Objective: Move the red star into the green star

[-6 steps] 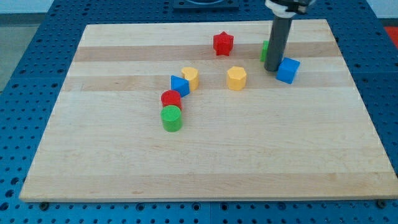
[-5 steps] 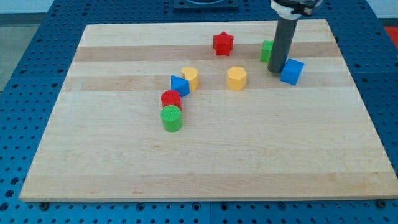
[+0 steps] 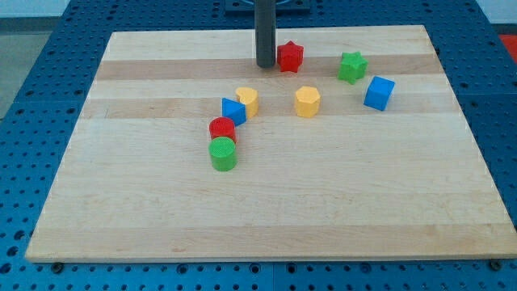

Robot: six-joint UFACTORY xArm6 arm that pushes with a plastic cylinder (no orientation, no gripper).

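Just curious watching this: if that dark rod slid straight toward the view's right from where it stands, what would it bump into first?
Most likely the red star, right beside my tip. Farther along that line sits the green star.

Tip position: my tip (image 3: 265,65) has moved from beside the blue cube (image 3: 378,93) to the view's left of the red star (image 3: 290,56), just beside it.
Green star (image 3: 351,67): previously partly hidden behind the rod, now fully visible.
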